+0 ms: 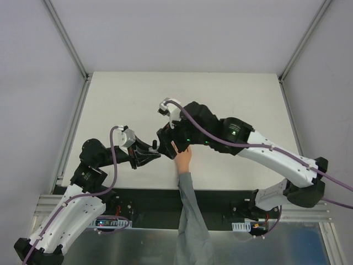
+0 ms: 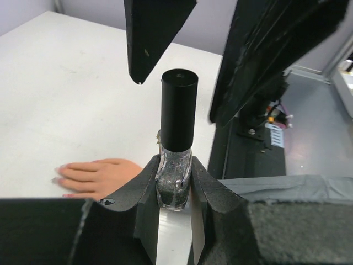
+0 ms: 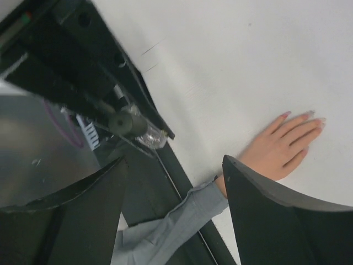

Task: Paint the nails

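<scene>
The peach mannequin hand (image 3: 281, 148) lies flat on the white table, its grey sleeve (image 3: 165, 226) trailing over the near edge. Its nails (image 3: 310, 115) are small pinkish tips. In the left wrist view the hand (image 2: 99, 176) lies to the left. My left gripper (image 2: 175, 171) is shut on a small glass bottle (image 2: 175, 179) of clear, silvery glittery polish, upright with its black cap (image 2: 179, 107) on. My right gripper (image 3: 175, 160) is open. Its two black fingers (image 2: 154, 33) hang on either side of the cap, not touching it. From above, both grippers (image 1: 160, 146) meet just left of the hand (image 1: 182, 160).
The black base rail (image 1: 149, 201) runs along the table's near edge under the sleeve. Metal frame posts (image 1: 69, 41) stand at the back corners. Cables and electronics (image 2: 273, 124) sit below the table edge.
</scene>
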### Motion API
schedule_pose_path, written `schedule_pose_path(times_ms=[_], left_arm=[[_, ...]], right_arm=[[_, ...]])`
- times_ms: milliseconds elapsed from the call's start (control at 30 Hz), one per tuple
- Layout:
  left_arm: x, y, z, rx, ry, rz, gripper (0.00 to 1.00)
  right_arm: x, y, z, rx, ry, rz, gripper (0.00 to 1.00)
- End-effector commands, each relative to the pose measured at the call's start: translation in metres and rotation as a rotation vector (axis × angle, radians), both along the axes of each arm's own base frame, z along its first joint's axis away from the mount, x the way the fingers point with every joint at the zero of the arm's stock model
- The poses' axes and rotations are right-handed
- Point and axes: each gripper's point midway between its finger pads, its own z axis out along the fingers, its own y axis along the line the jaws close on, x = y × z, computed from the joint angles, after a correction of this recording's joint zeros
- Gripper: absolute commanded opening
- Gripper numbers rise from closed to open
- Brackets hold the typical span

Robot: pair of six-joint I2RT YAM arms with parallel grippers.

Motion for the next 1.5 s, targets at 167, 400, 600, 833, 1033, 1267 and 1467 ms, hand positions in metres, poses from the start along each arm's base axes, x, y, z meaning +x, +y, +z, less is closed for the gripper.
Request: schedule_pose_path(times_ms=[167, 400, 600, 833, 1033, 1267, 1467], left_arm=[[-0.052, -0.007, 0.041, -0.099, -0.073, -0.307, 0.0], [-0.058, -0.007, 0.04, -0.097, -0.056, -0.352, 0.0], [-0.058, -0.008, 0.04, -0.097, -0.053, -0.354, 0.0], [-0.057, -0.008, 0.041, -0.101, -0.057, -0.347, 0.0], [-0.052, -0.008, 0.042, -0.107, -0.059, -0.313, 0.0], [-0.039, -0.006, 0.042, -0.112, -0.079, -0.21, 0.0], [0.013, 0.012, 0.043, -0.109, -0.117, 0.136, 0.0]], right_arm=[[-0.06, 0.0, 0.058, 0.332, -0.072, 0.634, 0.69], [-0.062, 0.017, 0.077, 0.38, -0.125, 0.762, 0.5], [-0.07, 0.023, 0.077, 0.405, -0.084, 0.843, 0.41], [-0.073, 0.024, 0.067, 0.396, -0.06, 0.863, 0.31], [-0.072, 0.024, 0.061, 0.388, -0.062, 0.849, 0.21], [-0.068, 0.029, 0.046, 0.339, -0.059, 0.774, 0.0], [-0.044, 0.045, 0.009, 0.243, -0.106, 0.397, 0.0]])
